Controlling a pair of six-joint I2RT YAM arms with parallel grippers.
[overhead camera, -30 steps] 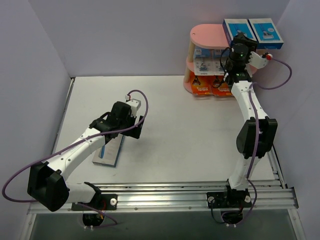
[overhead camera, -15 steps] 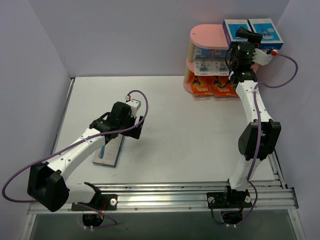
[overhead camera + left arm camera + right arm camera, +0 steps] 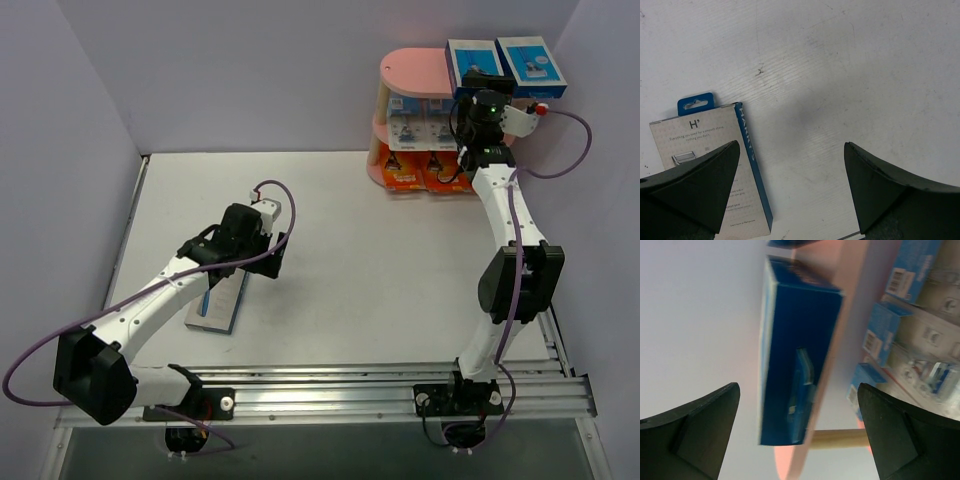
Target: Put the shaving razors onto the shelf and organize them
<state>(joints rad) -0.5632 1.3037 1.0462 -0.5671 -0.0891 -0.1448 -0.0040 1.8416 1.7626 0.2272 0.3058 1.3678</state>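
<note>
The pink shelf (image 3: 412,68) stands at the far right. Two blue-grey razor boxes (image 3: 472,55) lie side by side on its top board, white-blue blister cards (image 3: 406,128) on the middle tier, and orange boxes (image 3: 402,178) on the bottom. My right gripper (image 3: 484,80) is open and empty at the top board's front. In the right wrist view its jaws (image 3: 797,425) stand apart before a blue box (image 3: 795,355) on the board's edge (image 3: 842,335). My left gripper (image 3: 268,252) is open over the table beside one flat razor box (image 3: 220,306), also in the left wrist view (image 3: 700,165).
Purple walls close in the back and both sides. The shelf stands close to the right wall. Metal rails (image 3: 330,385) with the arm bases run along the near edge. Blister cards (image 3: 927,335) show under the top board in the right wrist view.
My right wrist has shifted and turned slightly in front of the top-tier boxes, ending a little left of half a second ago. My left arm has hardly moved.
</note>
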